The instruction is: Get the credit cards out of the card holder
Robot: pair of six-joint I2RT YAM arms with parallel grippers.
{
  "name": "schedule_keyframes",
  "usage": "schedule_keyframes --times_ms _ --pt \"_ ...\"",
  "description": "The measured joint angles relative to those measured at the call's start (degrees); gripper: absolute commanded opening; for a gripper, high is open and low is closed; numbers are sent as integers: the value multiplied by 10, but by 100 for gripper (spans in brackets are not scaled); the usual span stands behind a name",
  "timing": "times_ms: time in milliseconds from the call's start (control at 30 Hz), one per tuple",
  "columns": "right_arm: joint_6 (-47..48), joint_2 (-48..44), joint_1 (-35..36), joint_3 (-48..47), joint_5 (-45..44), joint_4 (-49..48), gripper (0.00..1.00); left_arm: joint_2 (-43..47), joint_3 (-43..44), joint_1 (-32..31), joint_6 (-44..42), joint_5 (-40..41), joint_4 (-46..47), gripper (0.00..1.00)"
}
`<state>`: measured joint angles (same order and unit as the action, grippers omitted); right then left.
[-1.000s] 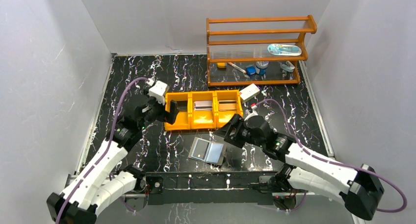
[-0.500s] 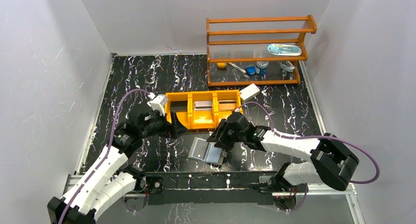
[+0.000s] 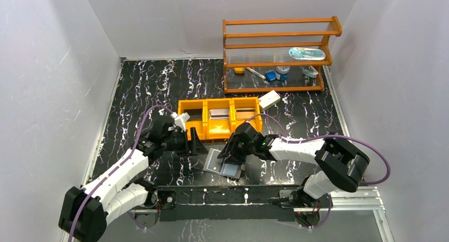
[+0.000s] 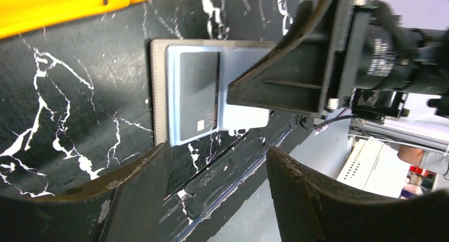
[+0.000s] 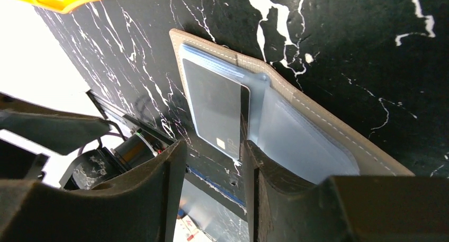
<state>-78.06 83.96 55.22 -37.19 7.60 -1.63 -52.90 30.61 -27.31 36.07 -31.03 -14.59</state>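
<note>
Our right gripper [image 5: 212,154], jaws half spread and gripping nothing, hovers at the end of the dark card [image 5: 217,104], which is tucked in the open card holder [image 5: 312,131]. Our left gripper [image 4: 217,157] gapes empty beside it. Both have come down from the orange tray [image 3: 217,134] since a second ago.

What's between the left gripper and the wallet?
Only a short strip of bare black table, seen in the left wrist view. The left gripper hangs open just short of the wallet.

Open card holder [image 4: 170,117] flat on marbled table [image 4: 79,104], dark card [image 4: 197,93] in one inner face, left fingers [image 4: 132,199] apart in the foreground.
</note>
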Motion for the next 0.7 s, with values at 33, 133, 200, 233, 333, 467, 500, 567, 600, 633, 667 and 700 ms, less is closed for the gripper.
schedule_keyframes --times_ms 33,133,200,233,333,467,500,567,600,633,667,700 --pt "-2 0 0 4 -1 -5 48 -9 -8 -2 7 1 3 64" --pt "-9 2 0 23 -1 -28 43 -31 -23 -15 21 10 9 64" --pt "-12 10 -2 29 0 -33 41 -46 -26 -28 24 21 11 63" --pt "-12 15 -4 29 -1 -31 40 -54 -26 -34 25 26 12 63" --pt "-6 23 -11 29 -3 -26 30 -89 -24 -53 25 40 17 61" --pt "12 23 -23 29 -7 -18 30 -121 -3 -77 21 57 19 54" --pt "19 23 -24 29 -6 -16 30 -126 3 -83 20 60 20 53" --pt "32 23 -27 26 -5 -12 27 -130 11 -90 18 64 22 51" --pt "38 24 -27 24 -5 -10 27 -131 14 -93 16 65 25 51" --pt "47 24 -27 24 -5 -10 27 -131 15 -95 15 65 28 50" --pt "52 25 -27 23 -4 -10 27 -131 15 -97 14 65 31 49" --pt "58 27 -27 21 -2 -10 27 -133 16 -98 12 64 34 48"
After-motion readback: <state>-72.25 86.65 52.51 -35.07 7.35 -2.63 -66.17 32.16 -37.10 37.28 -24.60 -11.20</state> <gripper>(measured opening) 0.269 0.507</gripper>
